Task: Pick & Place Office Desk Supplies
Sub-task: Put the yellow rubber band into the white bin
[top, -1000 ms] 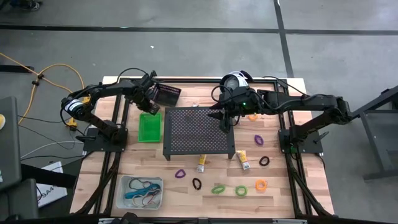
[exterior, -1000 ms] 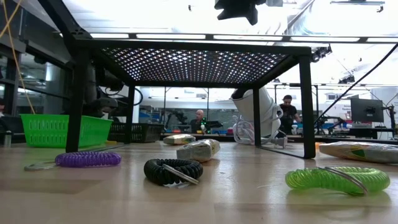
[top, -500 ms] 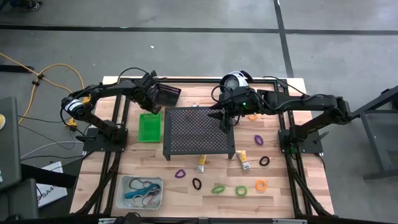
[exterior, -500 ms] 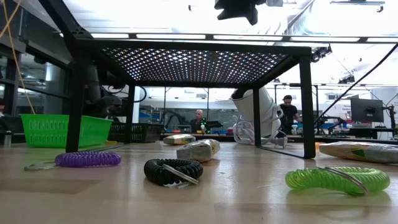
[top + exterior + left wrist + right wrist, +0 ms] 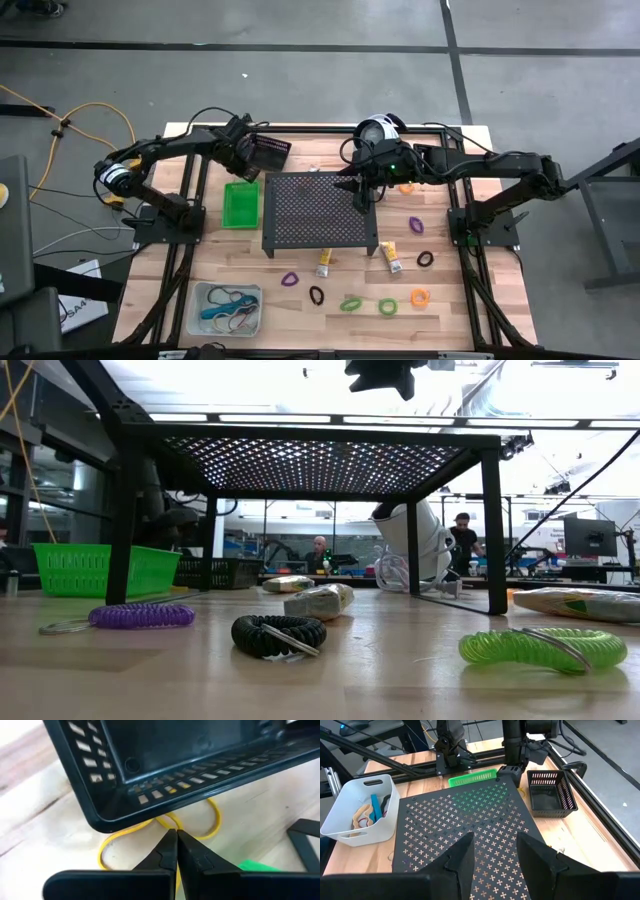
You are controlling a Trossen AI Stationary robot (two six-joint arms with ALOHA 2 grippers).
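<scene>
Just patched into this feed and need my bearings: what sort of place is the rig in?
Probably a robotics lab or workshop: the wooden table stands on a bare concrete floor, and beyond it are monitors, benches and seated people.

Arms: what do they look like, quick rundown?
Both arms are dark, jointed tubes. The left arm has a white-and-orange band near its base. The right arm shows a green light near the wrist. The right gripper has flat black tapered fingers; the left gripper has slim pointed ones.

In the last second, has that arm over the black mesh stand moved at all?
No. The right gripper hangs over the same spot on the perforated stand, fingers apart.
</scene>
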